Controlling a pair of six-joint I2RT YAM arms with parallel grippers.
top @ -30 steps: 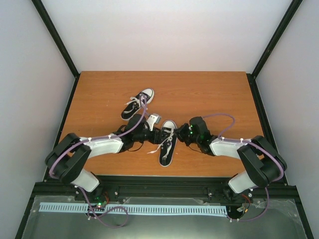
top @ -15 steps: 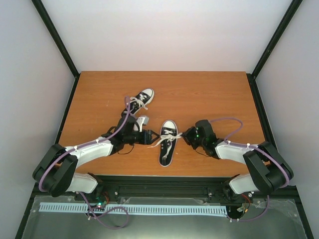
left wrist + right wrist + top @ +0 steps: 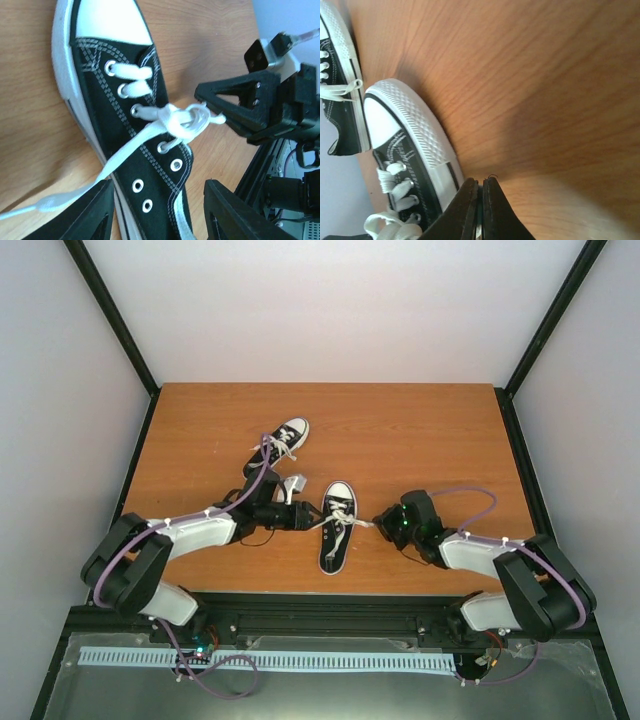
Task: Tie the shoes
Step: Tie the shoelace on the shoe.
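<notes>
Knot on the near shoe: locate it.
Top view: the knot sits midway along the near shoe, between the left gripper and the right gripper pinching its lace.

table [image 3: 420, 430]: orange-brown wood | walls [image 3: 330, 310]: plain white | frame posts [image 3: 109, 310]: black

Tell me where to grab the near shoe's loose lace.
Probably pinch the flat lace strand mid-span, where it runs straight from the knot over the side of the near shoe, approaching from the left; the right gripper holds the other lace end.
</notes>
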